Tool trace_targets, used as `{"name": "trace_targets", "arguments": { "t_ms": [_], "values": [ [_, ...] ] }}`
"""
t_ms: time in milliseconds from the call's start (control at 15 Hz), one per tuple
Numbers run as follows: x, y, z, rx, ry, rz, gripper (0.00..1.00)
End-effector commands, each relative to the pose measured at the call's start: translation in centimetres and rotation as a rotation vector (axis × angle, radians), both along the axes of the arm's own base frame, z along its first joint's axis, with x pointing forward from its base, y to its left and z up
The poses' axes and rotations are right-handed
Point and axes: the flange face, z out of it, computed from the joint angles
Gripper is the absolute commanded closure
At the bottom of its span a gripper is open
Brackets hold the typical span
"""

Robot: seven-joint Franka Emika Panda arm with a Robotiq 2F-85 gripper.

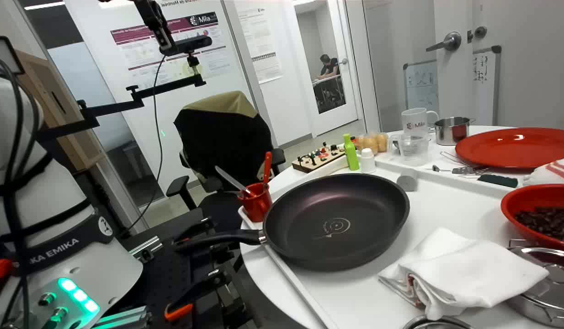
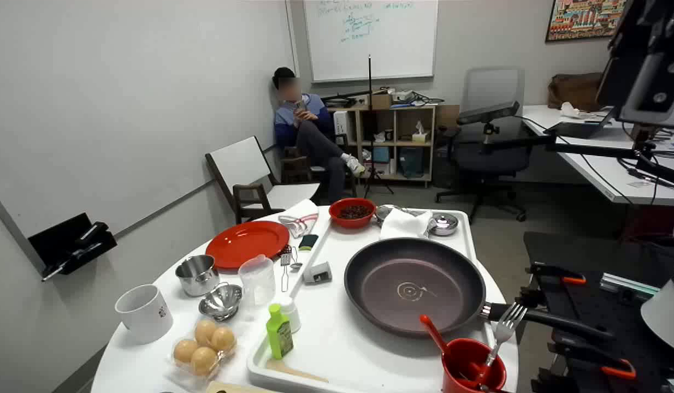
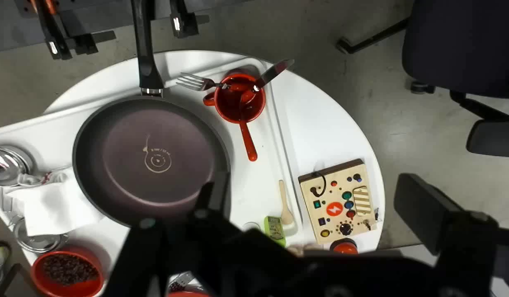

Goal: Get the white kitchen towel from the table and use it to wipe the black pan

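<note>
Black pan [image 2: 413, 284]: sits upright on white tray [image 2: 364, 363]. Points handle [image 3: 145, 49] past edge of white table [image 3: 320, 119], toward robot base [image 1: 90, 256] in both exterior views; nearly straight up in wrist view. Long axis roughly square across tray's side.

White towel [image 1: 465, 269]: lies folded on same tray, near pan, just beside two steel pots [image 3: 7, 165]. Shows red stripe at one folded edge. Long axis hard to judge. Impossible to say whether touching pan.

Gripper [image 3: 316, 202]: spreads fingers wide in wrist view; masks part of pan rim with one.

Crowding handle root: red mug [image 1: 258, 209] with fork [image 2: 506, 327], knife [image 3: 275, 74]. Near towel: red bowl [image 2: 352, 223] of dark beans. By tray corner: green bottle [image 2: 279, 334], wooden spoon [image 3: 284, 202]. Off tray: red plate [image 1: 519, 148], button board [image 3: 337, 202].
</note>
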Motion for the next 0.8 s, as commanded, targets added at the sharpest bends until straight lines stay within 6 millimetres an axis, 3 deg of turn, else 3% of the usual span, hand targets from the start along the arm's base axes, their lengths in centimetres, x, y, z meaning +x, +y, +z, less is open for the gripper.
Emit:
{"name": "trace_targets", "arguments": {
  "t_ms": [0, 267, 733],
  "values": [
    [0.0, 0.0, 0.1, 0.0, 0.001, 0.0, 0.0],
    [1.9, -2.0, 0.7, -0.002, 0.017, 0.015, 0.0],
    [7.3, -10.6, 0.7, -0.079, 0.038, 0.136, 0.0]
  ]
}}
